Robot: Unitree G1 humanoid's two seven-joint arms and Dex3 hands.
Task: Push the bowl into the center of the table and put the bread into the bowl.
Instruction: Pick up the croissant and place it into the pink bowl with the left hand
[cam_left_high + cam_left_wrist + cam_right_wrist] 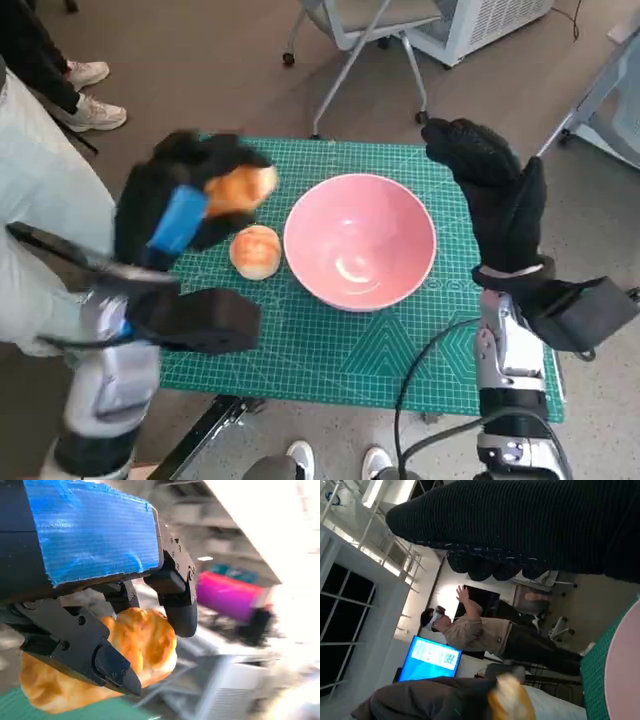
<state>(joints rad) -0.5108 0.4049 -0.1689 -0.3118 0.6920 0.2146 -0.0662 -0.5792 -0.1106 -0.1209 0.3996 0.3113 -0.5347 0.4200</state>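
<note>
A pink bowl (pixel 360 241) sits upright near the middle of the green mat (pixel 330 350). My left hand (pixel 185 205) is raised above the mat's left part and grips a golden bread roll (pixel 238 188); the left wrist view shows the same bread roll (pixel 120 655) between its black fingers (pixel 177 600). A second bread roll (pixel 256 251) lies on the mat just left of the bowl. My gloved right hand (pixel 495 190) hovers beside the bowl's right rim, fingers apart and holding nothing. The right wrist view catches the bowl's rim (pixel 625 670).
A person (pixel 490 635) stands behind the table in the right wrist view, with a blue screen (pixel 430 657) nearby. A person's shoes (pixel 90 95) show at the upper left of the floor, a wheeled chair (pixel 365 30) behind the table, and feet (pixel 335 460) at the near edge.
</note>
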